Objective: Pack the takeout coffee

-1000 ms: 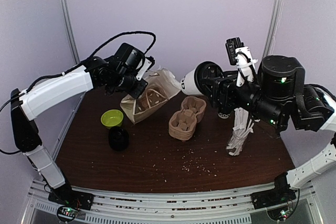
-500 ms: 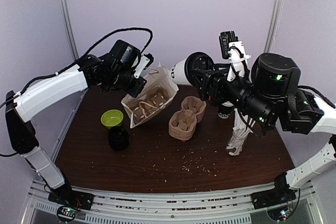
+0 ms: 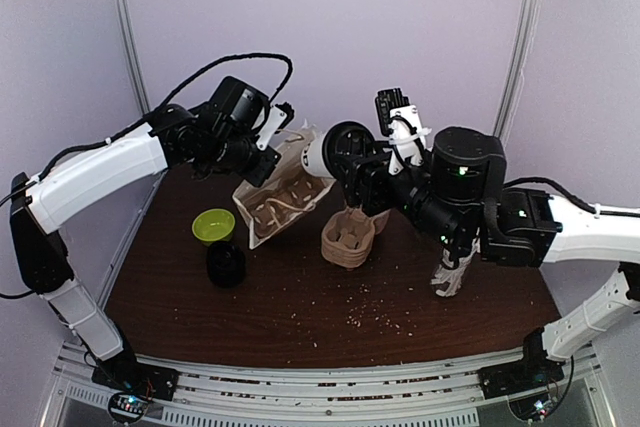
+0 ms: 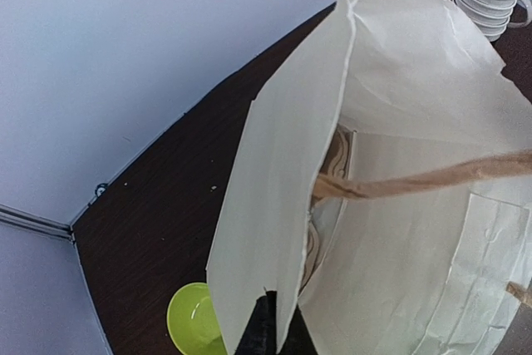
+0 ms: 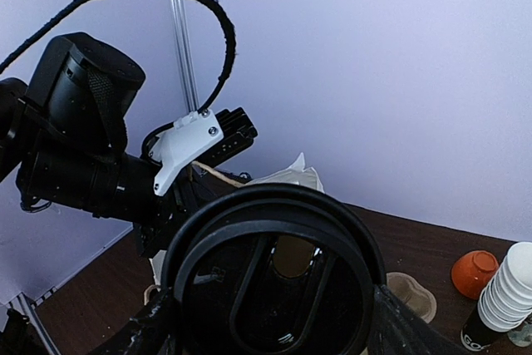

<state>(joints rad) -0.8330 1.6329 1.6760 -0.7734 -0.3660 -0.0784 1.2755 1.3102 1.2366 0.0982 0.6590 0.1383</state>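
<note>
holding takeout coffee [image 3: 333, 151] sideways, right end effector [image 3: 361, 169]

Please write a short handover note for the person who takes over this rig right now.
Left gripper: shut on the rim of the bag, holding it tilted with its mouth open.
Right gripper: shut on the coffee, lid on, held sideways in the air at the bag's mouth.
Done: coffee picked up, bag opened.
Left: lower the coffee into the bag, preferably upright, then release both.
</note>
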